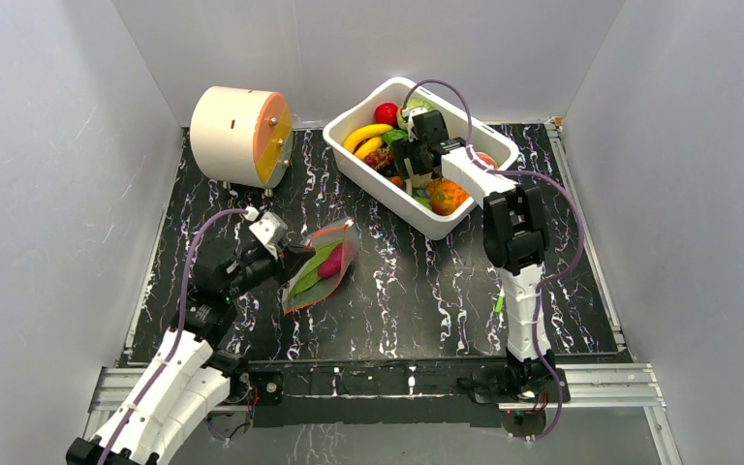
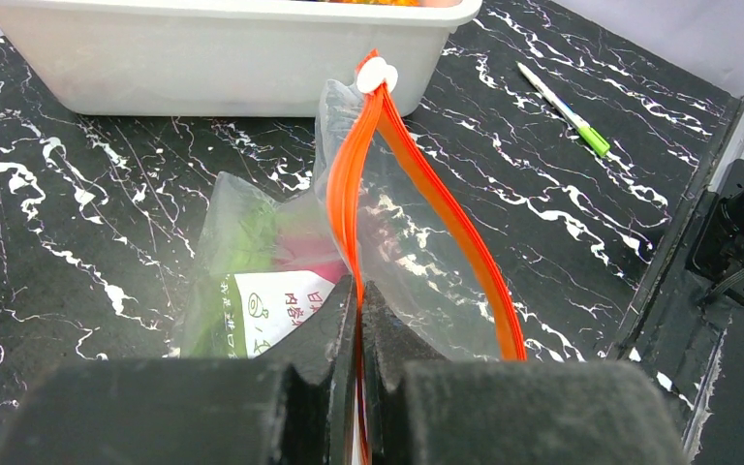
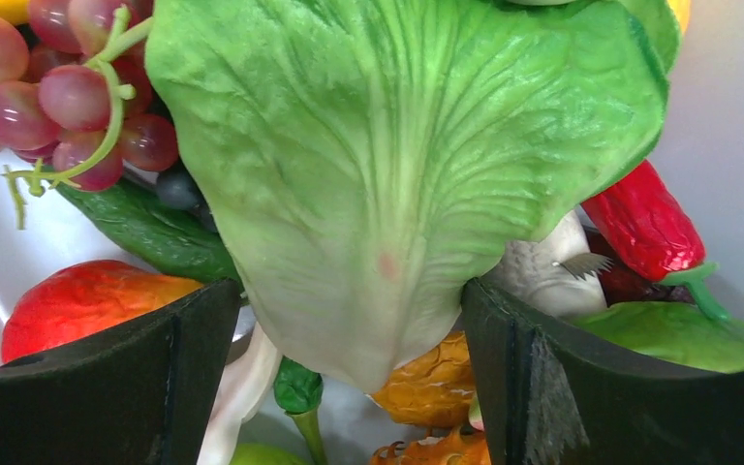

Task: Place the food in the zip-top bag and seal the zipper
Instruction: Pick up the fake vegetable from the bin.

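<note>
Tub: white rectangular plastic tub [image 1: 387, 199], back right, holds the toy food [image 1: 368, 136]; your right gripper [image 3: 349, 310] is inside, fingers spread either side of a soft green lettuce leaf [image 3: 397, 165].
Bag: clear crinkly zip-top bag [image 1: 320, 271], left of tub, mouth open; light, floppy, will probably slide.
Leaf: likely bends; pinch its narrow end.
Zipper: orange-red strip [image 2: 347, 194], probably the stiffest hold; left gripper [image 2: 358, 295] pinches it.

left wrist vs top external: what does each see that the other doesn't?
Left wrist only: the left jaws pinched shut on the zipper, its white slider at the far end, and a printed label on the bag. Top external only: the cream cylinder, the banana in the tub, and the right gripper lowered among the food. Both: the zip-top bag, the white tub, the black marbled table.
</note>
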